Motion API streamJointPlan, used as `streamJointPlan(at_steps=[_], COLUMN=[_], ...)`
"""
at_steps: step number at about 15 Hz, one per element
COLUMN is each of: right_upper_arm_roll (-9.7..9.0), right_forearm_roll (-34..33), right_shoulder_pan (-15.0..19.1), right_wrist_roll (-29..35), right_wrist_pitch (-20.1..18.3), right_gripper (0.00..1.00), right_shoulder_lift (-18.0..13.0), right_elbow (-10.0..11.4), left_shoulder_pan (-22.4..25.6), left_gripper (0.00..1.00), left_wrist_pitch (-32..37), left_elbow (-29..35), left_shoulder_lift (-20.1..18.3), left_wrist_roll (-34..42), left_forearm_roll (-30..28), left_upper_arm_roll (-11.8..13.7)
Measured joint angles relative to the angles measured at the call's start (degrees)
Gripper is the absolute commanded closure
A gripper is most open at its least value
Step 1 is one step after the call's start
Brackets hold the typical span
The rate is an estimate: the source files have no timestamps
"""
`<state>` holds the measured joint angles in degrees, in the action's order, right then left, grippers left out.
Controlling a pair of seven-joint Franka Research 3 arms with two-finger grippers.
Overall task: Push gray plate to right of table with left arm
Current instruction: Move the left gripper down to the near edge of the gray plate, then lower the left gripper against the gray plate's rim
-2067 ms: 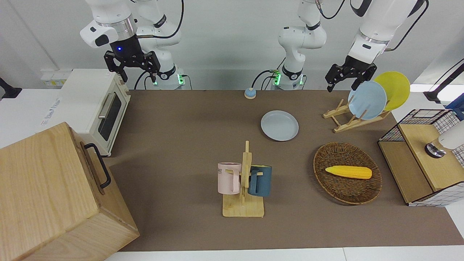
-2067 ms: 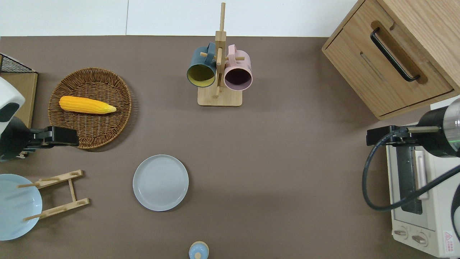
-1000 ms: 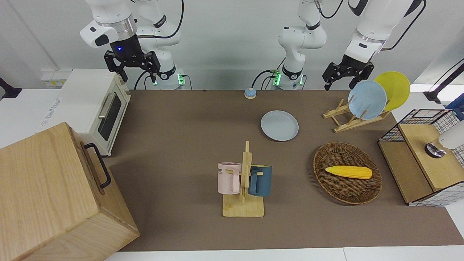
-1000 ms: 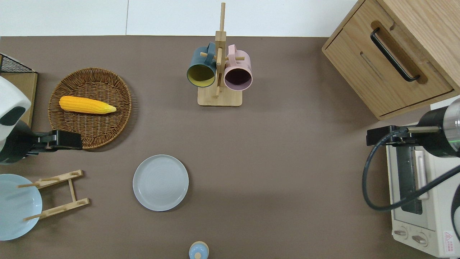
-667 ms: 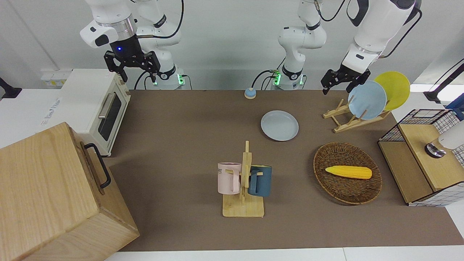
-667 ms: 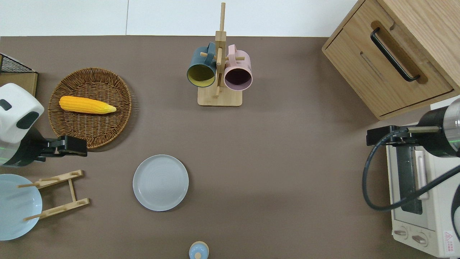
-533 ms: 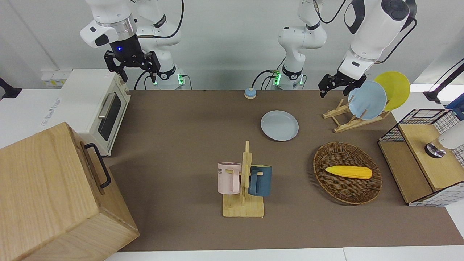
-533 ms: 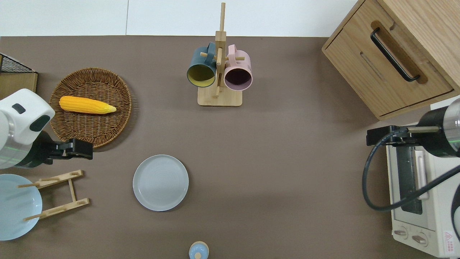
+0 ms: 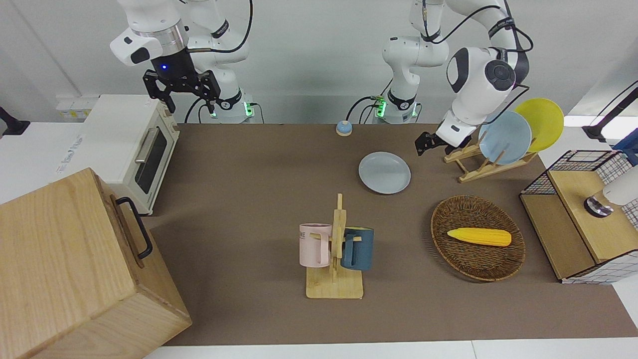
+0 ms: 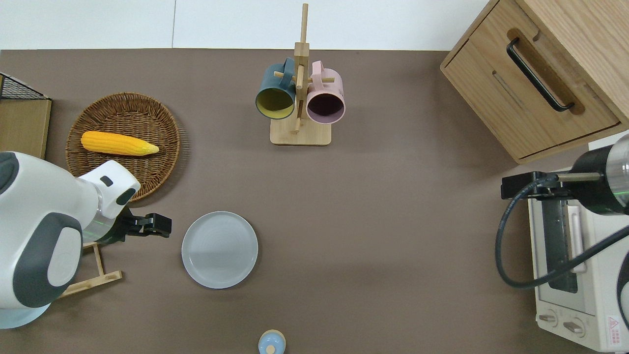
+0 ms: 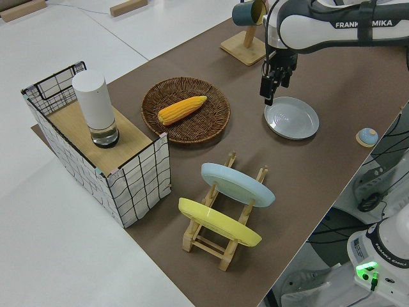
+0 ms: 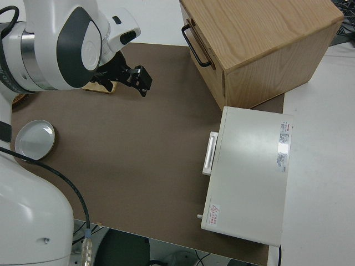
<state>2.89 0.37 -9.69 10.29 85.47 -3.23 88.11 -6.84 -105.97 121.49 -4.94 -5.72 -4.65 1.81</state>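
One left claw (image 10: 158, 227) just beside gray plate (image 10: 219, 250), no contact visible.

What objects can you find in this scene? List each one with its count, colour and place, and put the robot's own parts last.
gray plate: one, pale gray, flat on the table.
dish rack: one, wooden, at the left arm's end.
blue plate: one, sky blue, in the dish rack.
yellow plate: one, in the dish rack.
basket: one, brown wicker.
corn: one, yellow, in the basket.
mug rack: one, wooden.
mugs: pink mug, teal mug, on the mug rack.
oven: one, white.
cabinet: one, wooden.
left gripper: black, beside the gray plate.
right gripper: black, parked.
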Motion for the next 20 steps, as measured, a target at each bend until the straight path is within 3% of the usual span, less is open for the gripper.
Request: streamJointPlan(at_steps=[7,10,12,14,15,16,20], right_upper_arm_roll=[0.0,0.0,0.0,0.0,0.0,0.0,0.0], right_forearm_roll=[0.0,0.0,0.0,0.0,0.0,0.0,0.0], right_shoulder_pan=[0.0,0.0,0.0,0.0,0.0,0.0,0.0], right_wrist_roll=[0.0,0.0,0.0,0.0,0.0,0.0,0.0], right_wrist_pitch=[0.0,0.0,0.0,0.0,0.0,0.0,0.0], right_gripper=[0.005,0.005,0.005,0.005,0.005,0.005,0.005], right_shoulder_lift=[0.0,0.0,0.0,0.0,0.0,0.0,0.0], right_elbow=[0.0,0.0,0.0,0.0,0.0,0.0,0.0], left_shoulder_pan=[1.39,1.47,1.52,1.61,1.67,1.75,1.88], left_gripper=[0.03,0.08,0.26,0.51,0.7,0.79,0.87], left_wrist_pitch=[-18.7,-22.7,-25.18,-26.73,-27.08,-27.34,-28.15], left_elbow=[17.5,20.35,21.41,22.52,22.75,22.84,23.13], left_shoulder_lift=[-0.77,-0.83,-0.86,-0.86,-0.86,-0.86,-0.86], left_wrist_roll=[2.29,2.5,2.5,2.5,2.49,2.46,0.31], left_forearm_roll=[-4.7,-5.35,-5.42,-5.48,-5.49,-5.5,-5.57], left_upper_arm_roll=[-1.31,-2.41,-3.2,-3.72,-3.84,-3.86,-4.36])
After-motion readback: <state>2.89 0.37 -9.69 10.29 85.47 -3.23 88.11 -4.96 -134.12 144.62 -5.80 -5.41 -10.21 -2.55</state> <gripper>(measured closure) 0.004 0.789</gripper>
